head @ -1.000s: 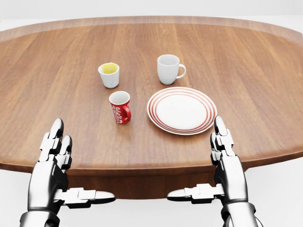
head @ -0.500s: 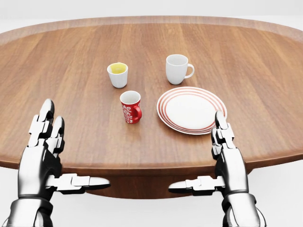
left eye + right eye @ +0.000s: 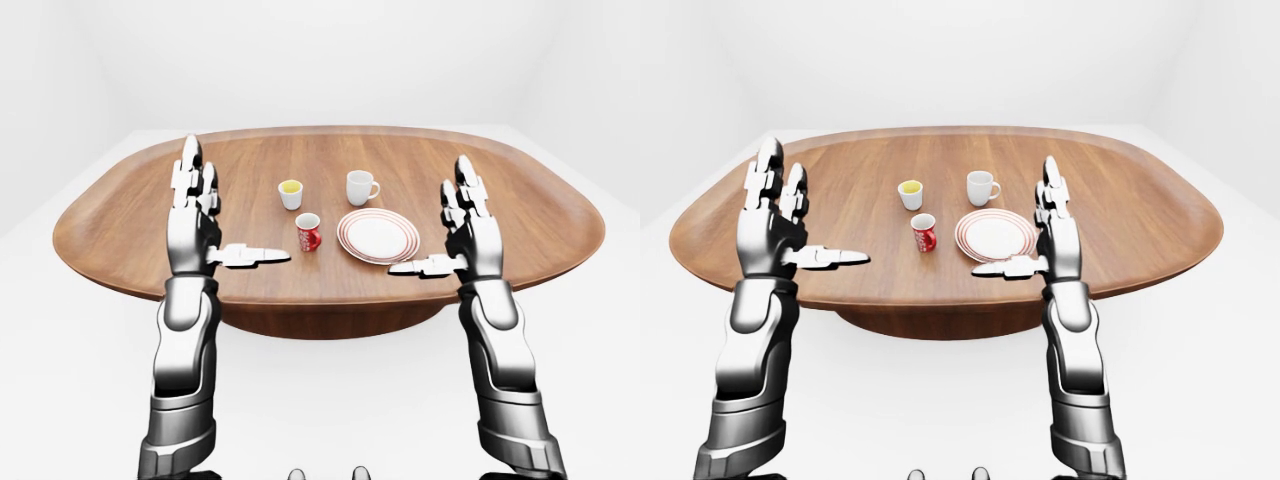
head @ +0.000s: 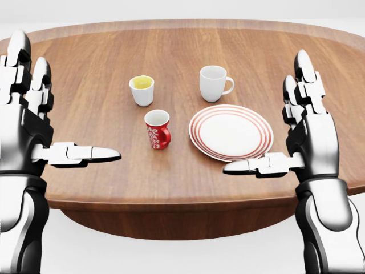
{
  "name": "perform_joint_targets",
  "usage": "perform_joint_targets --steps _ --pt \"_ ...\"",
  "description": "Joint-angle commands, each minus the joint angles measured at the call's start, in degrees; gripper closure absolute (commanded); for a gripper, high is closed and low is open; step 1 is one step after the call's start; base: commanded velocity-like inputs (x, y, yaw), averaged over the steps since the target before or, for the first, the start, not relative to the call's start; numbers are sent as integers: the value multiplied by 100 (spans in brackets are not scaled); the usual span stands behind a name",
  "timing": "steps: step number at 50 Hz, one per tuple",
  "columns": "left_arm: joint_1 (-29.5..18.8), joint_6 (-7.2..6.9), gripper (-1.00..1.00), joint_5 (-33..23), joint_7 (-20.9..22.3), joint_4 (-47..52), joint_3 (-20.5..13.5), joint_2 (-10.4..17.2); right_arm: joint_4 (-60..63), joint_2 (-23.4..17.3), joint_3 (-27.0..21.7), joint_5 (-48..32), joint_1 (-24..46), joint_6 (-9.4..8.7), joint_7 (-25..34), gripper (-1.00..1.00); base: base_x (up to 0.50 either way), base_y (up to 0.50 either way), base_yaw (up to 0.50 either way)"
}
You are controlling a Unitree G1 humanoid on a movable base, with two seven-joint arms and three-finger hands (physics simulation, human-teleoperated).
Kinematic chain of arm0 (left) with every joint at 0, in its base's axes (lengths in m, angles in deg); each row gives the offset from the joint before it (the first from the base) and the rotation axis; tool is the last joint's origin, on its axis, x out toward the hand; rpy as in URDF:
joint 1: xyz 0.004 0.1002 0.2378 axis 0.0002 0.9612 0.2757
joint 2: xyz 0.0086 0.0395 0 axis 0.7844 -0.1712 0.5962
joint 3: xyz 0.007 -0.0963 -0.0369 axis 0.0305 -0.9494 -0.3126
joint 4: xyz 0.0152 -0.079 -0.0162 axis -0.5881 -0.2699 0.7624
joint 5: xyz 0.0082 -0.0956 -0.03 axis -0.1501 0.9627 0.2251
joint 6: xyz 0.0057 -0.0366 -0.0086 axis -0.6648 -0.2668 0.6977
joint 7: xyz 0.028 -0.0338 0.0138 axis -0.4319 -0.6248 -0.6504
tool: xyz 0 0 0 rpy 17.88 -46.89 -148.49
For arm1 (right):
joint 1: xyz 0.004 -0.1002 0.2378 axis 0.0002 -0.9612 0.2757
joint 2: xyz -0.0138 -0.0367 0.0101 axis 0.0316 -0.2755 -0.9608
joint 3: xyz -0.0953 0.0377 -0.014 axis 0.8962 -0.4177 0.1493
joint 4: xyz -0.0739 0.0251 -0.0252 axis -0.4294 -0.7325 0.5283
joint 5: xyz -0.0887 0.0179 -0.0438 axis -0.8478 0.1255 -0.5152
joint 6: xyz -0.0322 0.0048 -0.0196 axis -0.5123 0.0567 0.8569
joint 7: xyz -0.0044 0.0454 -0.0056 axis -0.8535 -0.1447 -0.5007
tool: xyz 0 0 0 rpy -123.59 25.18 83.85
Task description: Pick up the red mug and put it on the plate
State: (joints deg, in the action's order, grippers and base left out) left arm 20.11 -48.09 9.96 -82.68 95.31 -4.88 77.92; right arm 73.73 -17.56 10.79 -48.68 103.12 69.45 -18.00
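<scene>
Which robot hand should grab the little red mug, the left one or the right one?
Probably the left hand: the red mug with white lettering stands nearer its open fingers, while the red-striped white plate sits between the mug and the right hand.

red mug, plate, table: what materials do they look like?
Red mug: looks like glazed ceramic, glossy red with white print and a white inside; could be enamel. Plate: glossy white ceramic by the look, red rings round the rim. Table: wood, visible grain, satin sheen; veneer or solid cannot be told.
</scene>
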Motion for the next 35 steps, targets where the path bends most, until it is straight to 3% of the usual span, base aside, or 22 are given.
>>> perform_joint_targets --steps 1,35 --pt "-486 0 -100 -137 -123 178 5 213 302 -217 76 -57 615 0 41 -100 0 0 0" --pt "-467 0 -100 -256 -58 311 -31 139 318 -92 92 -284 625 0 196 -100 0 0 0"
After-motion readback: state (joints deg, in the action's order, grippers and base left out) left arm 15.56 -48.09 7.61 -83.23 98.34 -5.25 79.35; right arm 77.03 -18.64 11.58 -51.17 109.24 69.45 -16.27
